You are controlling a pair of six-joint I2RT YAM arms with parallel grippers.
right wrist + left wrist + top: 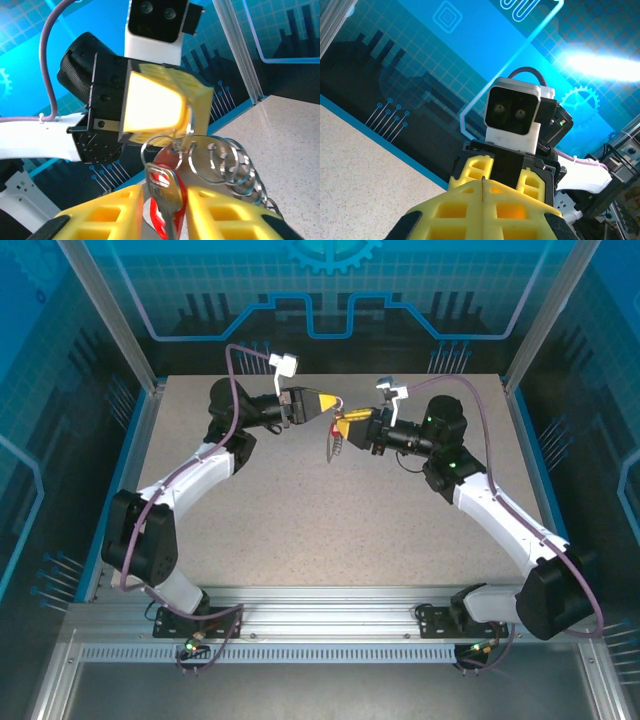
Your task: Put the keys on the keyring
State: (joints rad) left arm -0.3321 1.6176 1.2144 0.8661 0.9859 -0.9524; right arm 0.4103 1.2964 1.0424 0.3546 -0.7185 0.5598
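Observation:
Both grippers meet in the air over the middle back of the table. My left gripper (325, 403) is shut, and a thin sliver of the keyring's metal (482, 184) sticks out of the seam between its yellow fingers (515, 210). In the right wrist view the keyring (220, 160) hangs from those fingers (155, 107) as a bunch of silver rings. A silver key with a red head (167, 192) dangles from a small ring. My right gripper (165, 202) has its yellow fingers (225, 212) closing in on both sides of that key. From above, the key (331, 436) hangs just left of my right gripper (347, 426).
The speckled table (330, 520) lies below both grippers. Blue glass walls with metal posts (125, 330) close it in at the back and sides. The arm bases sit on the aluminium rail (320, 625) at the near edge.

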